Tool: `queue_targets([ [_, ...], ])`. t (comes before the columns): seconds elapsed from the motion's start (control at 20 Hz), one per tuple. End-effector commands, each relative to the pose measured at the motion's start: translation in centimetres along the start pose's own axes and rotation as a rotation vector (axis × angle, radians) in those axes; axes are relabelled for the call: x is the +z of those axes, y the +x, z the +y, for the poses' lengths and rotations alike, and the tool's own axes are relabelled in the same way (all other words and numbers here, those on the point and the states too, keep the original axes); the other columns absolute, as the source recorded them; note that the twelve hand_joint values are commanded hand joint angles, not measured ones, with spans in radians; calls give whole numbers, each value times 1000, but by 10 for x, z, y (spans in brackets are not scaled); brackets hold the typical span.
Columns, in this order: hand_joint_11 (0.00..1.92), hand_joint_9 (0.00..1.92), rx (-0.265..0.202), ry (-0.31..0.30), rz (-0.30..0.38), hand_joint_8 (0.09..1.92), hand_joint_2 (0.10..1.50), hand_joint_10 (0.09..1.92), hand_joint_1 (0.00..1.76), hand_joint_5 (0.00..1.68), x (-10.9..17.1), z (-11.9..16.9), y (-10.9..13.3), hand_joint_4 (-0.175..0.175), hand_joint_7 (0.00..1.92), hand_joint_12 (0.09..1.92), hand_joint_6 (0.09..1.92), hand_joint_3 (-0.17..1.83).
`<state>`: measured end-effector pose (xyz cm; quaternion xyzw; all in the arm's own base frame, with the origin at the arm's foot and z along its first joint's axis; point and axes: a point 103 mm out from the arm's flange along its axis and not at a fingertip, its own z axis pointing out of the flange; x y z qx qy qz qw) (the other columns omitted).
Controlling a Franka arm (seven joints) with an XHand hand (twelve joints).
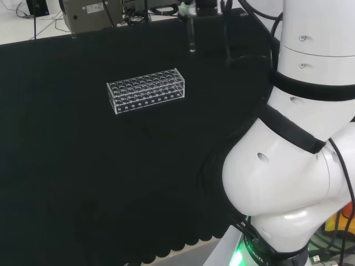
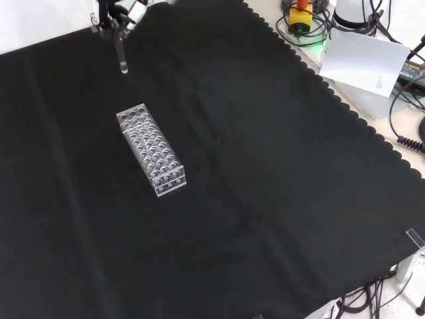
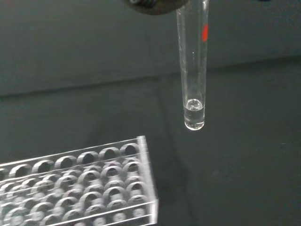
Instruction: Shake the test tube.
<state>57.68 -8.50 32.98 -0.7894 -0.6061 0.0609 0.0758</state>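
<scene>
In the head view a clear rack with rows of round holes stands on the black cloth, and every place here is given from that rack. Beyond it and a little to the right, a clear test tube hangs upright above the cloth, its rounded bottom lowest and well apart from the rack. The top of the tube goes up into the hand, which is at the upper edge of the view; its fingers are closed around the top of the tube. The arm's big white links stand to the right of the rack, nearer the camera. In the front view the rack lies at a slant on the cloth, and the tube hangs above and slightly left of the rack's far end, clear of it. The hand holds the tube's top from above at the view's upper edge. In the wrist view the tube is close and large, upright, with a small pool of clear liquid in its rounded bottom and a red mark high on its wall. A dark, blurred part of the hand sits at the tube's upper end. The rack is near the tube's bottom but not touching it, with its holes empty where they can be seen.
</scene>
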Motion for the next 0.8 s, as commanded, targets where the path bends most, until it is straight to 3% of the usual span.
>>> queue_targets([
  [0.05, 1477, 1541, 14, -6, -1, 701, 1030, 87, 1430, 1286, -3, -1, -8, -175, 1354, 747, 255, -175],
  [0.3, 1477, 1541, -50, 1, 36, 702, 1030, 87, 1430, 1287, 5, -2, 23, -175, 1354, 747, 254, -175],
  [0.6, 1476, 1541, -192, 1, 98, 701, 1030, 87, 1430, 1287, 12, -5, 86, -175, 1354, 747, 253, -175],
  [0.8, 1476, 1541, -271, 3, 100, 700, 1030, 87, 1430, 1287, 11, -7, 118, -175, 1355, 747, 252, -175],
])
